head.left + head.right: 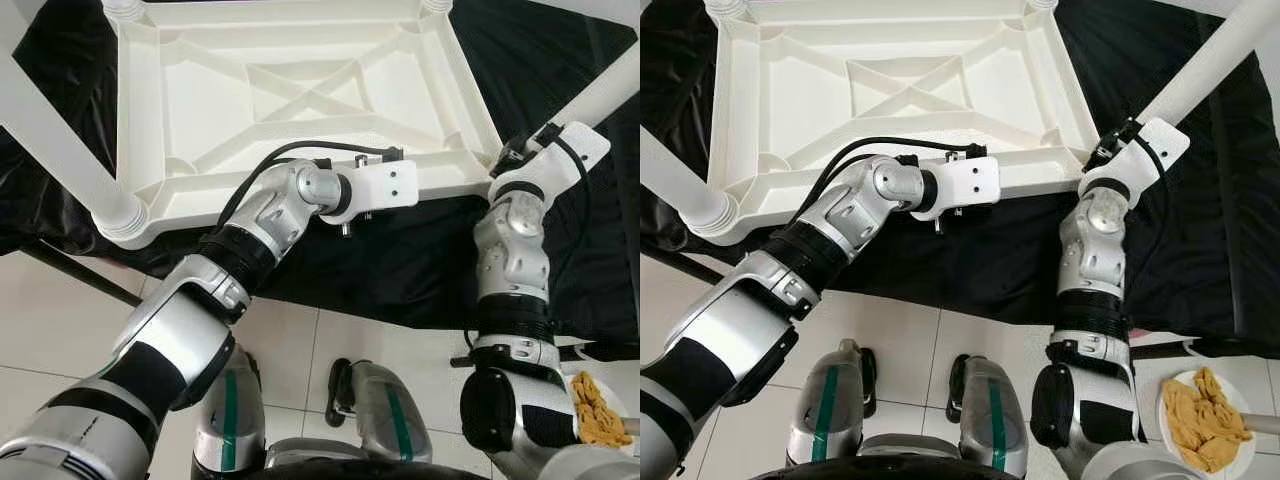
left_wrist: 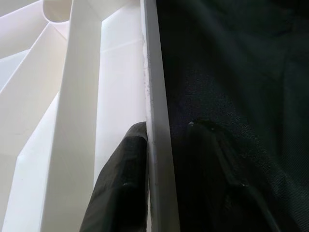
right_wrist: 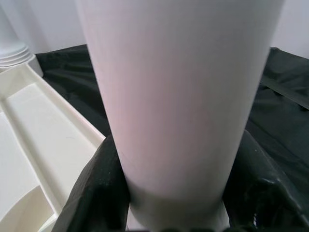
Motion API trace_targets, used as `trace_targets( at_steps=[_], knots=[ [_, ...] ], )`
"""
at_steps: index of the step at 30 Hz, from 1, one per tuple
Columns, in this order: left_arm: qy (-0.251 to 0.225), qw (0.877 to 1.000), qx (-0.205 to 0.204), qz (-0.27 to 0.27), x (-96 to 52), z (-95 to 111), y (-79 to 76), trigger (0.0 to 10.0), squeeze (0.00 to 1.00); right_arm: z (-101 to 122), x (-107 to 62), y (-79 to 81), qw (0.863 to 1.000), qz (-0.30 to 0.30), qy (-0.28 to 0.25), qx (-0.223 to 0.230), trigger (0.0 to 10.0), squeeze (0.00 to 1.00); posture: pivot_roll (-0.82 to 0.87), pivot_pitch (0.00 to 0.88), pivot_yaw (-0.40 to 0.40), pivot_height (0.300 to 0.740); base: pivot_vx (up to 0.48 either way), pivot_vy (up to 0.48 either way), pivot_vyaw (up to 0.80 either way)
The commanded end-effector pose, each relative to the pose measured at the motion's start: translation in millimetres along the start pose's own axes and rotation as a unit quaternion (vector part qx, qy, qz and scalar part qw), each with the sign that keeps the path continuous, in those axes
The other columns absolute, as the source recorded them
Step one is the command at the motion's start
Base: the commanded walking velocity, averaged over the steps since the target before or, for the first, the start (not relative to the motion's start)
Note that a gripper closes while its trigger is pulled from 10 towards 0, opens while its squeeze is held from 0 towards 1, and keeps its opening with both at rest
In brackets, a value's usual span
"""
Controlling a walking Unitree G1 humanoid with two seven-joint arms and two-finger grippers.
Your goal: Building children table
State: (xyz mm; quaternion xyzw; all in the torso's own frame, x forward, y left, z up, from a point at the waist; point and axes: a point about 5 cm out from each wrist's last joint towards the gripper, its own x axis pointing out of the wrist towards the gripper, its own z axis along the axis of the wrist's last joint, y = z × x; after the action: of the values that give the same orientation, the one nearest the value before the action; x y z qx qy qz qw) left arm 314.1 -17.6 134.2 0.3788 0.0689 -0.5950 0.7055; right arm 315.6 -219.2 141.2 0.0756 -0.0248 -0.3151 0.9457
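Observation:
A white plastic children's table lies upside down on a black cloth, its ribbed underside facing up. My left gripper is shut on the table's near rim, one black finger inside the rim and the other on the cloth side. The left wrist sits at the middle of that near edge. At the near right corner a white round leg stands out at a slant. My right gripper is shut on this leg, with its fingers clasping both sides. Another leg is fixed at the near left corner.
The black cloth covers a low platform whose front edge runs just before my legs. White floor tiles lie below. A white plate holding yellow-brown pieces sits on the floor at my right. Two further leg stubs stand at the far corners.

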Motion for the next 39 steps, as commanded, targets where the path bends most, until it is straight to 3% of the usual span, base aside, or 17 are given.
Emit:
trace_targets(
  at_steps=[1,7,8,9,10,20,24,25,26,28,30,34,36,39],
  knots=[
    [0.029,0.999,-0.019,-0.039,7.1,-14.5,-15.4,10.0,0.0,-5.1,-5.0,-5.4,0.999,-0.042,0.01,-0.003,10.0,0.0,0.05,0.046,-0.067,0.74,0.0,0.0,0.0],
    [0.03,0.999,-0.018,-0.039,6.8,-15.1,-15.9,10.0,0.0,-3.6,-4.4,-6.1,0.999,-0.045,0.006,-0.006,10.0,0.0,0.05,0.041,-0.073,0.74,0.0,0.0,0.0],
    [0.031,0.999,-0.018,-0.039,6.6,-15.5,-16.1,10.0,0.0,-3.1,-3.8,-7.0,0.999,-0.041,0.004,-0.008,10.0,0.27,0.05,0.041,-0.073,0.74,0.0,0.0,0.0],
    [0.031,0.999,-0.017,-0.039,6.5,-15.8,-16.2,10.0,0.0,-2.7,-3.8,-7.3,0.999,-0.041,0.003,-0.01,10.0,0.27,0.05,0.041,-0.073,0.74,0.0,0.0,0.0],
    [0.032,0.999,-0.018,-0.039,6.5,-15.9,-16.2,10.0,0.0,-2.1,-4.2,-6.1,0.999,-0.033,0.001,-0.01,10.0,1.0,0.06,0.039,-0.076,0.74,0.0,0.0,0.0],
    [0.03,0.999,-0.017,-0.038,7.3,-15.1,-16.8,10.0,0.0,1.4,-2.4,-4.0,1.0,0.018,-0.005,-0.003,10.0,1.0,0.05,0.03,-0.082,0.74,0.0,0.0,0.0],
    [0.03,0.999,-0.018,-0.039,7.6,-14.9,-16.9,10.0,0.0,1.4,5.5,-5.9,0.995,0.098,0.003,0.005,10.0,1.0,0.05,0.027,-0.08,0.74,0.0,0.0,0.0],
    [0.03,0.999,-0.017,-0.039,7.7,-14.9,-16.9,10.0,0.0,1.4,8.1,-4.8,0.99,0.143,0.006,0.001,10.0,0.0,0.05,0.024,-0.079,0.74,0.0,0.0,0.0],
    [0.03,0.999,-0.017,-0.039,7.7,-14.9,-16.9,10.0,0.0,1.4,8.1,-4.8,0.99,0.143,0.006,0.001,10.0,0.0,0.05,0.024,-0.079,0.74,0.0,0.0,0.0],
    [0.031,0.999,-0.016,-0.038,7.6,-14.9,-16.5,10.0,0.0,2.2,10.3,-3.0,0.973,0.23,0.013,-0.004,10.0,0.0,0.05,0.024,-0.079,0.74,0.0,0.0,0.0],
    [0.031,0.999,-0.016,-0.038,7.6,-14.9,-16.5,10.0,0.0,2.2,10.3,-3.0,0.973,0.23,0.013,-0.004,10.0,0.0,0.05,0.024,-0.079,0.74,0.0,0.0,0.0],
    [0.032,0.999,-0.015,-0.036,7.4,-15.1,-15.4,10.0,0.0,4.3,13.8,-6.8,0.958,0.288,0.009,-0.019,10.0,0.0,0.05,0.024,-0.079,0.74,0.0,0.0,0.0],
    [0.032,0.999,-0.015,-0.034,6.8,-15.2,-14.6,10.0,0.0,5.6,21.3,-15.2,0.929,0.366,0.014,-0.053,10.0,0.0,0.06,0.028,-0.075,0.74,0.0,0.0,0.0],
    [0.033,0.999,-0.016,-0.033,6.0,-15.9,-13.6,10.0,0.0,8.1,27.8,-23.0,0.902,0.426,0.025,-0.069,10.0,0.0,0.06,0.031,-0.072,0.74,0.0,0.0,0.0]
  ],
)
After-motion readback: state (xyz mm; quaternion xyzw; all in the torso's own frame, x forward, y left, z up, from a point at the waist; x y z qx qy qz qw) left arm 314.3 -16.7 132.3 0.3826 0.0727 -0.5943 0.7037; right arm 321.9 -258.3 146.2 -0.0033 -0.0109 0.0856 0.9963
